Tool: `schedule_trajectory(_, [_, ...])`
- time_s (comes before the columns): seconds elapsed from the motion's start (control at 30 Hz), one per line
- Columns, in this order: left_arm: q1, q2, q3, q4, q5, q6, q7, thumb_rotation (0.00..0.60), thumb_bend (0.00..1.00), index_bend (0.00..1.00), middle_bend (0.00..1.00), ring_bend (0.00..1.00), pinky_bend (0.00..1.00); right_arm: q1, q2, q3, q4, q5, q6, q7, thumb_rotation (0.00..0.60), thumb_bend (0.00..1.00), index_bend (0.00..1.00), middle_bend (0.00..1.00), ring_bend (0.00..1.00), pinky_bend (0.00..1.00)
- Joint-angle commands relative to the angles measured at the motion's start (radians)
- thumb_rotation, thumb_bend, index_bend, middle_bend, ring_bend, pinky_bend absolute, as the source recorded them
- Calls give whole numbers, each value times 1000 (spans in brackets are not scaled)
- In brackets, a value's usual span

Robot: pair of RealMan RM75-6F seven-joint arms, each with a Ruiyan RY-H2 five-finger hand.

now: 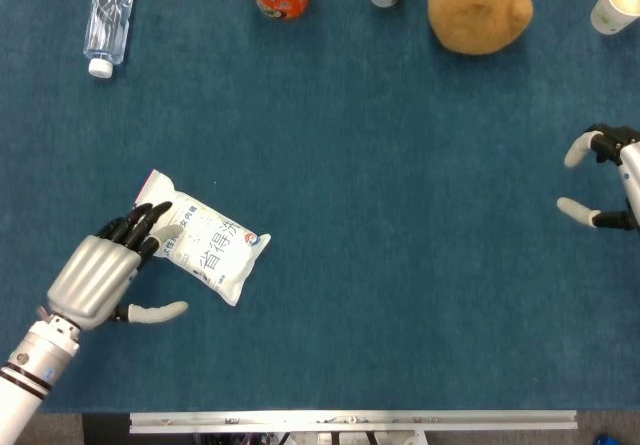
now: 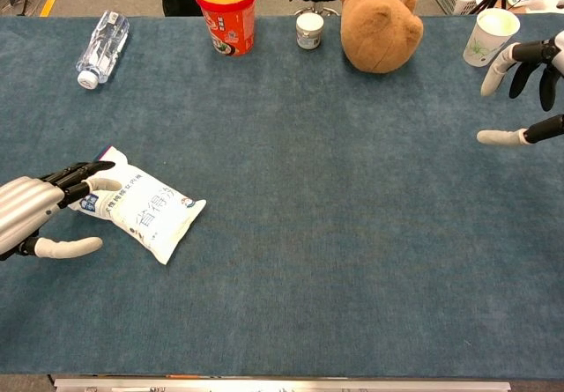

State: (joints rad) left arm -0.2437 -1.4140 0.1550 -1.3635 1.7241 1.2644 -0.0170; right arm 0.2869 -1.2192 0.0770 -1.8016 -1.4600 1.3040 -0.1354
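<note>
Now your left hand (image 1: 95,280) lies spread, fingertips over the white pouch's (image 1: 205,237) far-left end; your right hand (image 2: 529,88) hovers spread, far right.
</note>
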Motion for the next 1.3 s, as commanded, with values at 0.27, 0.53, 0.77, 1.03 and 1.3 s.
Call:
schedule_trajectory(0.27, [-17, -69, -13, 65, 41, 43, 3, 0, 0, 126, 0, 0, 111, -4, -4, -4, 10, 2, -1, 10, 600, 0, 526, 500, 501, 652])
schedule_trajectory(0.53, [-35, -116, 2, 134, 49, 16, -15, 0, 0, 60, 0, 0, 84, -8, -1, -4, 10, 2, 3, 12, 600, 0, 526, 501, 501, 652])
schedule_trajectory(0.77, [-43, -137, 5, 169, 56, 25, -24, 0, 0, 5, 0, 0, 80, -12, 1, -6, 14, 4, 3, 16, 600, 0, 526, 501, 501, 652])
schedule_trajectory(1.03, [-44, -157, 21, 214, 54, 21, -37, 0, 0, 0, 0, 0, 70, -15, 2, -6, 15, 4, 5, 19, 600, 0, 525, 501, 501, 652])
schedule_trajectory(1.3, [-43, -141, 47, 191, 23, -45, 3, 0, 0, 0, 0, 0, 67, -17, 0, -7, 16, 5, 4, 22, 600, 0, 526, 501, 501, 652])
